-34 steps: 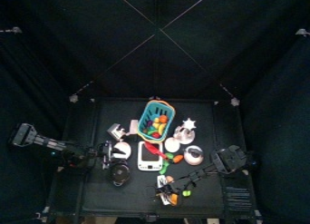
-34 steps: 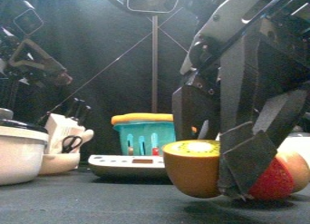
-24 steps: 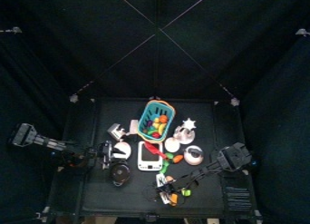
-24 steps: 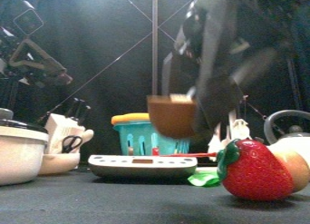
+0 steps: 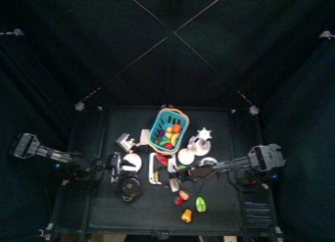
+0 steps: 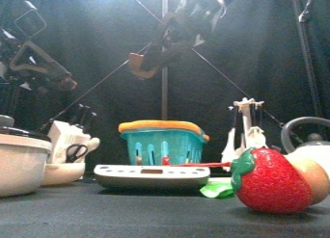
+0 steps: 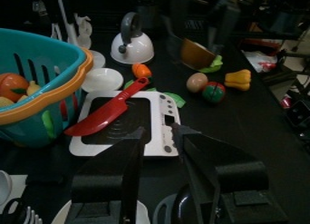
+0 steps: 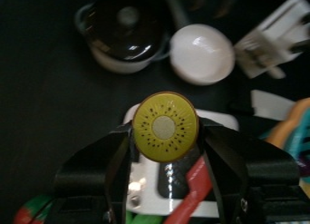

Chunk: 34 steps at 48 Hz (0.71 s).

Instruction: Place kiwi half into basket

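Note:
The kiwi half (image 8: 166,126) shows its green cut face, clamped between the jaws of my right gripper (image 8: 166,139). In the front view the right gripper (image 6: 164,49) hangs high above the table with the kiwi half (image 6: 145,65) in it, up and slightly left of the teal basket (image 6: 162,143). From above, the right gripper (image 5: 185,172) is over the white scale, in front of the basket (image 5: 170,128), which holds fruit. My left gripper (image 7: 160,148) rests at the table's left, jaws apart, holding nothing.
A white scale (image 7: 151,128) carries a red knife (image 7: 111,108). A strawberry (image 6: 271,181) and a kettle (image 6: 311,134) stand front right. A lidded pot (image 8: 121,33) and a white bowl (image 8: 202,52) lie left of the scale. More fruit pieces (image 7: 238,79) lie right of the scale.
The right gripper has lifted the kiwi half off the table's front, carrying it up and back towards the scale and basket. The left arm has not moved.

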Tool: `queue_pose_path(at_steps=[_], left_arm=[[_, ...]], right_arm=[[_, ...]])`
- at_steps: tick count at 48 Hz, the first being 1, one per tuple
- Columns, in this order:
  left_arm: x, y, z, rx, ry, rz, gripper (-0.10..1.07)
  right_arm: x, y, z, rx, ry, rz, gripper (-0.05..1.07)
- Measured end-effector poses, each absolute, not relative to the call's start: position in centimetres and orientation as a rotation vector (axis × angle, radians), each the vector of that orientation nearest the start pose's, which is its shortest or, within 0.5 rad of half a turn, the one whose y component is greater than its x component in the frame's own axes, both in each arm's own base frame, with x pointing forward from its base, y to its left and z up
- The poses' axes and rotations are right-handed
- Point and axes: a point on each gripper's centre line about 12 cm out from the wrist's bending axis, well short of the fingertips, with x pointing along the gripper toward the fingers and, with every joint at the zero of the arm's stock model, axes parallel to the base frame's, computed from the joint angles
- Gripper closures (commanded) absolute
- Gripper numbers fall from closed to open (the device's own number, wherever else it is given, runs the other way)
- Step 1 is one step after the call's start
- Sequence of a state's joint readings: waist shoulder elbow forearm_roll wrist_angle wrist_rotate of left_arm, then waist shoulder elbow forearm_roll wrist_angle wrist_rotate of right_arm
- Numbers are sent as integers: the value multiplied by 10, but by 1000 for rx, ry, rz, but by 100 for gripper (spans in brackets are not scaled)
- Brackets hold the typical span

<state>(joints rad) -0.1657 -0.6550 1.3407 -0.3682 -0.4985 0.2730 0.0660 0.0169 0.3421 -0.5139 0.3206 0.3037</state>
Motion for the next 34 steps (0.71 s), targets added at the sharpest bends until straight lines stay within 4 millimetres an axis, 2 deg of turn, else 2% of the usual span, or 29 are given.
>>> queue_pose_path(at_steps=[9, 14, 18, 25, 34], left_arm=[[211, -14, 187, -17, 211, 15, 25], [211, -14, 186, -17, 212, 14, 25], [211, -14, 187, -17, 211, 15, 25], [211, -14, 186, -17, 214, 15, 25], [210, -14, 185, -17, 215, 13, 25]], right_arm=[[437, -66, 253, -152, 559, -158, 35], [431, -99, 251, -91, 510, -216, 34], [425, -124, 242, -17, 496, -270, 34], [421, -147, 218, 98, 523, -338, 29], [425, -150, 191, 140, 576, -347, 14]])
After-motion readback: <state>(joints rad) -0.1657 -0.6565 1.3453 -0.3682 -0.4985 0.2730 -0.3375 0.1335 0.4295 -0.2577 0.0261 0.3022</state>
